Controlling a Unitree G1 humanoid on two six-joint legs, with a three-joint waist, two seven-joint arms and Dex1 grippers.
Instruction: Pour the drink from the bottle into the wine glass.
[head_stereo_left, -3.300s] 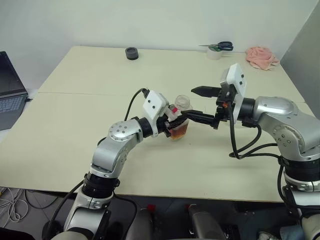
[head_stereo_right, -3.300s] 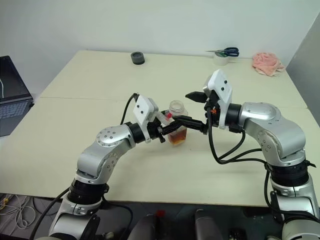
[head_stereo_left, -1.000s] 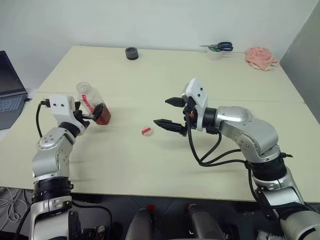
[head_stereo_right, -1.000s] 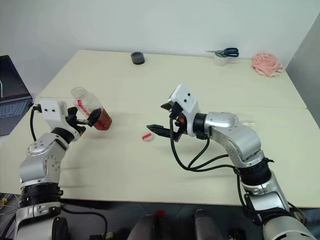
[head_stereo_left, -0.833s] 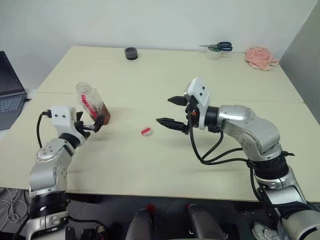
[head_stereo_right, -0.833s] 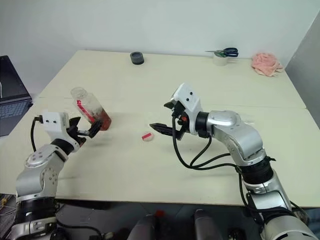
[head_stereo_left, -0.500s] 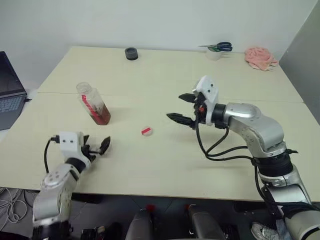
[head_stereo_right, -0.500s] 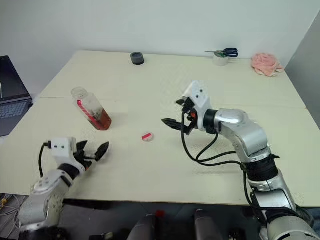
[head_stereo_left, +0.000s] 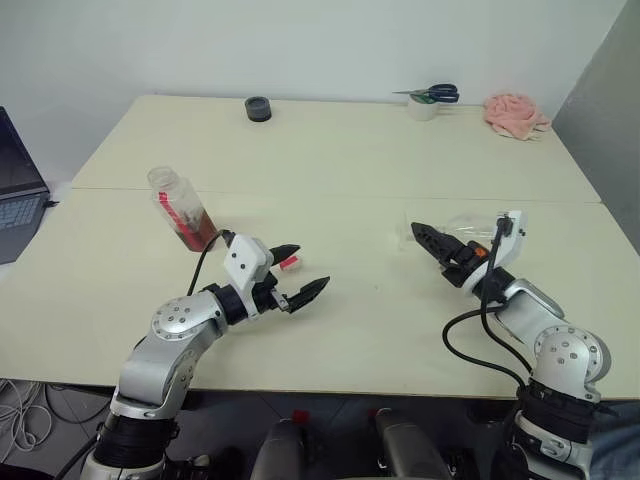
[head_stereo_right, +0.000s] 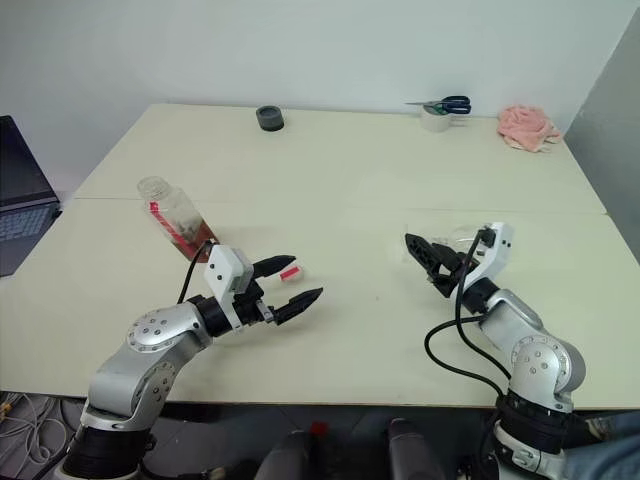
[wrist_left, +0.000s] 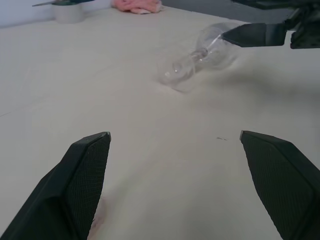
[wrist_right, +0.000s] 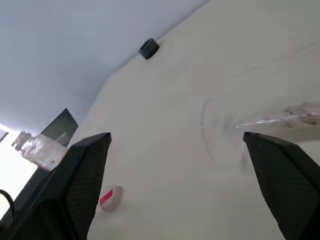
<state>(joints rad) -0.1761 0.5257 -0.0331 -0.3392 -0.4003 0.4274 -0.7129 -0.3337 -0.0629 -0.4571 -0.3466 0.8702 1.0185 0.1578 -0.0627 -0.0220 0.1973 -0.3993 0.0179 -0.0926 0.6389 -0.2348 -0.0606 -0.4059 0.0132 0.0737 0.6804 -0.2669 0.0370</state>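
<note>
Left gripper (head_stereo_left: 298, 283) spread wide, holding nothing; right gripper (head_stereo_left: 437, 244) also released, empty.

Left eye view: bottle (head_stereo_left: 182, 210) stands leaning on the table (head_stereo_left: 330, 160), behind and to the outer side of the left gripper, not touching it. Neck is open; drink (head_stereo_left: 199, 232) sits in the lower part. Cap (head_stereo_left: 291, 263) lies loose on the table just behind the left fingertips. Glass (head_stereo_left: 465, 224) lies on its side right at the right gripper, just beyond its fingers; can't tell if there's contact. Well beyond both grippers, at the far edge: a black ring (head_stereo_left: 258, 108), scissors (head_stereo_left: 432, 95) on a tape roll, a pink cloth (head_stereo_left: 515, 113).

Right eye view: same layout. Left gripper points toward table centre, right gripper points inward toward it, the two well apart. Bottle (head_stereo_right: 175, 222) clear of both.

Left wrist view: both fingers (wrist_left: 75, 185) far apart, bare table between. Glass (wrist_left: 202, 57) ahead on its side, foot toward this gripper, bowl next to the right gripper's finger (wrist_left: 260, 34).

Right wrist view: fingers (wrist_right: 80, 185) wide. Glass foot and stem (wrist_right: 272, 117) lie between them, close in. Cap (wrist_right: 109, 196) and bottle (wrist_right: 42, 150) farther out, beyond the inner finger.

Status, my read: cap off is done. Nothing poured, glass looks empty and it's down. Left: stand the glass up, regrasp the bottle, pour.
</note>
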